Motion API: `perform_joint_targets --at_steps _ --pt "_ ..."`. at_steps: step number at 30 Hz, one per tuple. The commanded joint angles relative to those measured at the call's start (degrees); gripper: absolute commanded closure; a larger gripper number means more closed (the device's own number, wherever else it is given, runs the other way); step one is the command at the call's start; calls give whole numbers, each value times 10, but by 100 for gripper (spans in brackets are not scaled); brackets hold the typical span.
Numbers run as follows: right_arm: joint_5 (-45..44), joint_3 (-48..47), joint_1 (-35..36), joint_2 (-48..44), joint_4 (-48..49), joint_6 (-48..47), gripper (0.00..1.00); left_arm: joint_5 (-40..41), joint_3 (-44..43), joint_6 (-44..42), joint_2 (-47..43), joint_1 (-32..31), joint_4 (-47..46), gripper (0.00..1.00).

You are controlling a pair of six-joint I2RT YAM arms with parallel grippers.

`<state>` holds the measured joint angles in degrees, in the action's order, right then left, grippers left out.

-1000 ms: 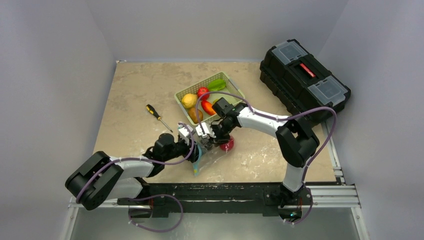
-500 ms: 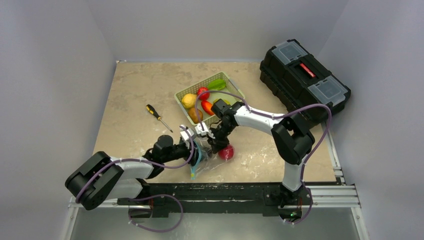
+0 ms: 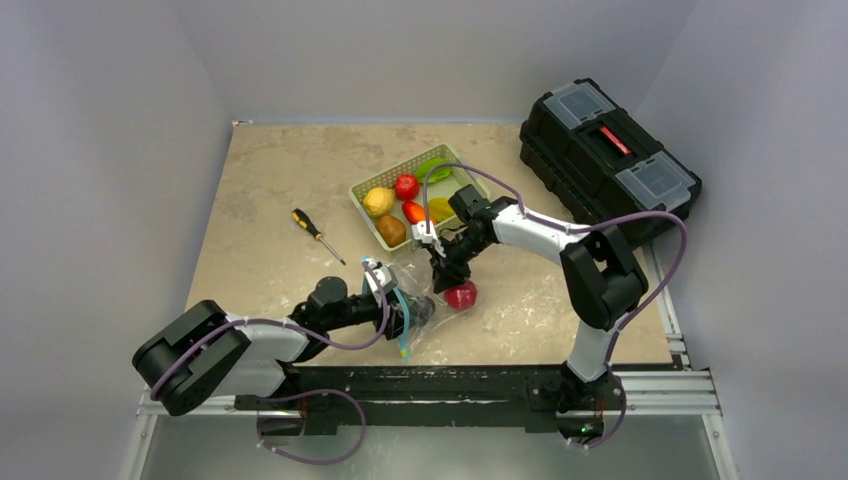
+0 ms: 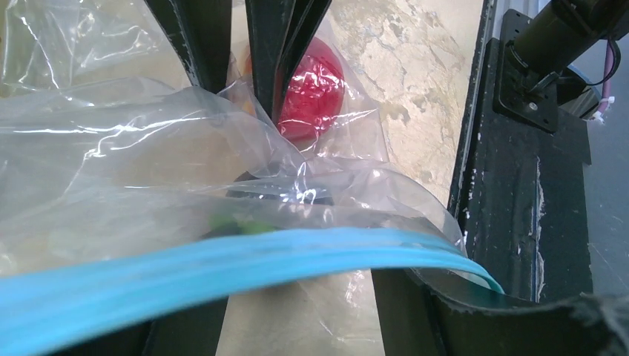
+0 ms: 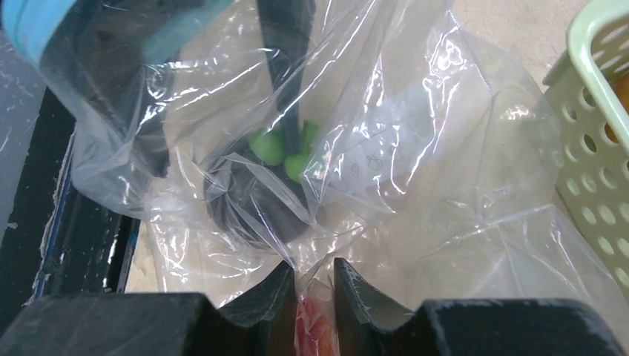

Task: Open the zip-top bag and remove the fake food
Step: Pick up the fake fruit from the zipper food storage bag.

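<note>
The zip-top bag (image 3: 437, 322) lies stretched between my two grippers near the table's front edge. My left gripper (image 3: 387, 297) stands with its fingers apart; the light-blue zipper strip (image 4: 222, 271) runs across them. My right gripper (image 3: 443, 274) is shut on a fold of the bag's clear plastic (image 5: 315, 276). A red fruit (image 3: 461, 295) sits in the bag right under the right gripper and shows in the left wrist view (image 4: 311, 81). A dark fruit with a green stem (image 5: 256, 208) lies inside the bag too. Several other fake foods lie in the green basket (image 3: 353, 190).
A yellow-and-black screwdriver (image 3: 315, 232) lies left of the basket. A black toolbox (image 3: 610, 150) stands at the back right. The basket's wall (image 5: 593, 148) is close behind my right gripper. The black front rail (image 4: 519, 185) runs beside the bag.
My right gripper has risen a little with the plastic in it. My left gripper and the zipper strip have shifted right. The bag is drawn out between them.
</note>
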<state>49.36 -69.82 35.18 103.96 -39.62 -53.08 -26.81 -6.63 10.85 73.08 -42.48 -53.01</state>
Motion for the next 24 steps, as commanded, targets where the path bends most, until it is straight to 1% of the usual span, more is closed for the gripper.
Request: perform_joint_targets --at_steps 1,3,5,8,11,13,15,17,22,24 --pt "54 8 5 -24 -24 -53 68 5 -9 -26 0 -15 -5 35" --pt "66 9 4 -16 -31 -60 66 24 -13 -36 6 -27 1 34" --pt "74 1 5 0 -44 -60 66 50 -14 -49 10 -39 3 32" --pt "64 -5 5 15 -34 -30 71 84 -13 -61 13 -57 1 31" --pt "52 0 5 16 -1 14 80 107 -15 -69 26 -70 -11 31" --pt "36 2 5 17 18 44 83 124 -14 -76 40 -83 -34 29" --pt "22 4 4 20 34 73 84 141 -17 -85 49 -96 -49 28" --pt "31 0 5 29 32 86 85 162 -26 -93 55 -109 -48 27" --pt "49 -14 5 53 10 91 87 216 -40 -101 66 -125 -33 27" --pt "53 -16 5 59 6 91 87 217 -46 -101 73 -127 -32 27"
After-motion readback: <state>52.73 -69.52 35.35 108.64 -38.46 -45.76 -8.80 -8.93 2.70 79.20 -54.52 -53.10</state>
